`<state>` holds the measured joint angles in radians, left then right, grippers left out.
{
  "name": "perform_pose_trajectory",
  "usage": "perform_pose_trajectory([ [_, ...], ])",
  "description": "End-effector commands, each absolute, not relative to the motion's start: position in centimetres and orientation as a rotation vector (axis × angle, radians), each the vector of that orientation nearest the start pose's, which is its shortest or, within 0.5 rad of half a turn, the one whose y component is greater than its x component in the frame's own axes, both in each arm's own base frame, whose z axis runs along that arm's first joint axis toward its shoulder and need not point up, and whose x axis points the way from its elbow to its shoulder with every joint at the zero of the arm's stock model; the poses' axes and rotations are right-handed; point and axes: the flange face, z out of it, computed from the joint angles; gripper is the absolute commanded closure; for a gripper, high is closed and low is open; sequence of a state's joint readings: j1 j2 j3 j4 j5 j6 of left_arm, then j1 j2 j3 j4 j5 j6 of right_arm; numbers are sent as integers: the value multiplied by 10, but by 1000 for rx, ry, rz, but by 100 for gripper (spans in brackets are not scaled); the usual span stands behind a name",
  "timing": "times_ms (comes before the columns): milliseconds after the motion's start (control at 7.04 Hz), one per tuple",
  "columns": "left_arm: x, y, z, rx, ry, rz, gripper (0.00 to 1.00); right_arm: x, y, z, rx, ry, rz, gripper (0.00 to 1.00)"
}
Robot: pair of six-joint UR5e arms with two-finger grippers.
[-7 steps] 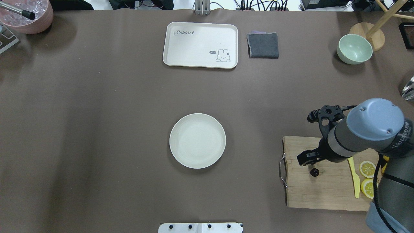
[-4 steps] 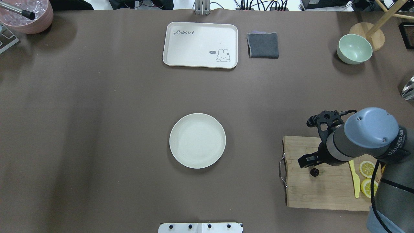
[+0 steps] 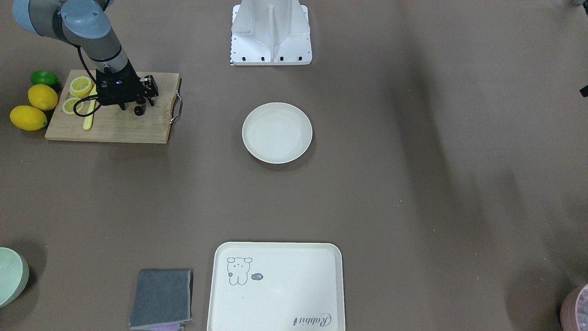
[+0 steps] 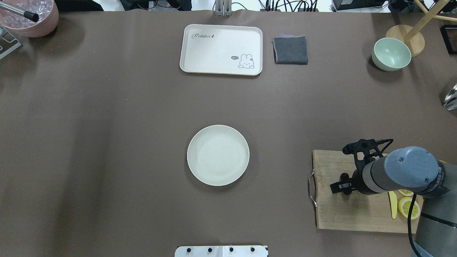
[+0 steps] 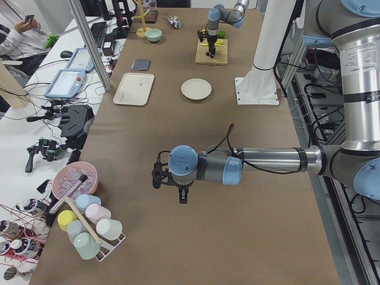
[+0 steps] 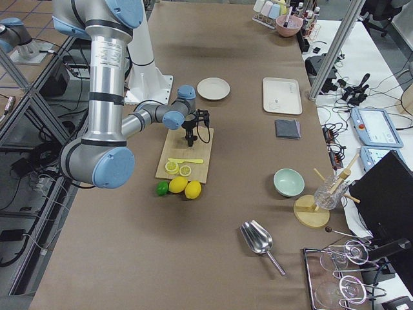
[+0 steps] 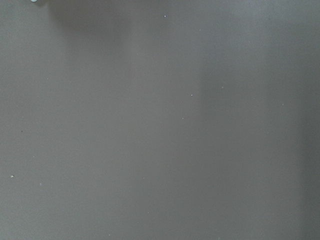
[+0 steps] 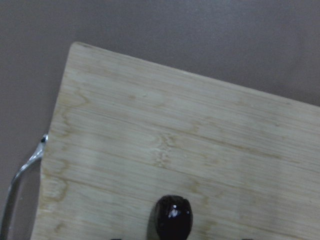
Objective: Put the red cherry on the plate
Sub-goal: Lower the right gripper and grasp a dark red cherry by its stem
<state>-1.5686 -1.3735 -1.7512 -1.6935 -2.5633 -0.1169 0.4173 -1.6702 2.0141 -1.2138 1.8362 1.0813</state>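
The red cherry (image 3: pixel 138 110) lies on the wooden cutting board (image 3: pixel 115 131), tiny and almost black. In the right wrist view the red cherry (image 8: pixel 173 216) sits at the bottom centre on the board (image 8: pixel 165 125). My right gripper (image 3: pixel 136 106) hangs low over it, open, with a finger on either side and no grip on it. From overhead the right gripper (image 4: pixel 345 187) covers most of the cherry. The round cream plate (image 4: pixel 218 155) is bare at mid table, well left of the board. My left gripper (image 5: pixel 181 193) shows only in the exterior left view, so I cannot tell its state.
Lemon slices (image 4: pixel 407 207) and a yellow knife (image 4: pixel 393 205) share the board. Two lemons (image 3: pixel 28 117) and a lime (image 3: pixel 44 78) lie beside it. A cream tray (image 4: pixel 221 49), grey cloth (image 4: pixel 290 50) and green bowl (image 4: pixel 391 54) sit at the far side.
My right arm has drawn back toward the robot and come down. Its gripper has moved from just beyond the cherry to over and around it. The plate has not moved.
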Motion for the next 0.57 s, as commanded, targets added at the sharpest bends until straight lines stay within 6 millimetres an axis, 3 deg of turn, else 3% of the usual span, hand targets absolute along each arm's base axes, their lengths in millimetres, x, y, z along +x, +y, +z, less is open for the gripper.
perform_pose_trajectory([
  [0, -53, -411, 631, 39, 995, -62, 3, -380, -278, 443, 71, -766, -146, 83],
  [142, -54, -410, 631, 40, 995, -64, 3, -376, -276, 431, 67, -761, -148, 100],
  [426, -54, -412, 629, 45, 995, -63, 3, -367, -277, 417, 59, -778, -142, 100],
])
